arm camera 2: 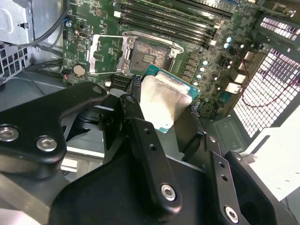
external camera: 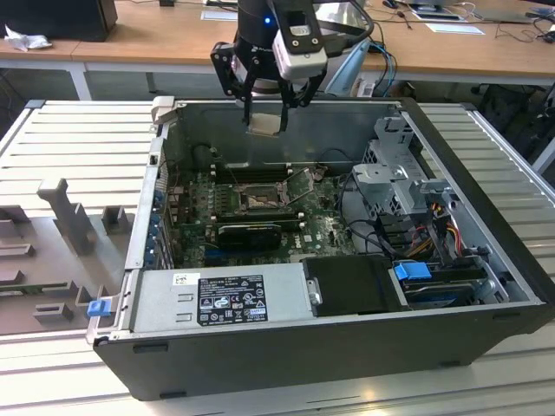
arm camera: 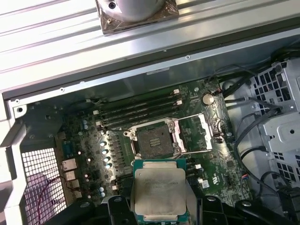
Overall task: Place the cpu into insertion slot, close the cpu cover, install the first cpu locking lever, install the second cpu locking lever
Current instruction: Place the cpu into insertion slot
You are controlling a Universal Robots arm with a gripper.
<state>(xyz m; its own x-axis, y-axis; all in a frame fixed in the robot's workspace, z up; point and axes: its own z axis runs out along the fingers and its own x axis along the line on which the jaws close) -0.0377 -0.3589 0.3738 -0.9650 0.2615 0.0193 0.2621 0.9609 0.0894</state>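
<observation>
My gripper (external camera: 264, 111) hangs above the back of the open computer case, shut on the cpu (external camera: 264, 122). The cpu is a flat square chip with a silvery top, which also shows in both wrist views (arm camera 2: 164, 99) (arm camera: 159, 191), gripped at its two opposite edges. Below it on the green motherboard lies the insertion slot (external camera: 260, 201) (arm camera 2: 145, 58) (arm camera: 152, 138), uncovered, its dark contact field bare. The cpu cover (arm camera 2: 107, 54) (arm camera: 194, 134) is swung open beside the slot. A thin wire lever (arm camera 2: 154, 37) stands loose along the slot's edge.
Memory slots (external camera: 251, 172) run behind the socket, and a long black card (external camera: 250, 230) lies in front of it. A power supply (external camera: 217, 299) fills the case's front. A metal drive cage (external camera: 403, 173) and cables (external camera: 438, 221) stand at the exterior view's right.
</observation>
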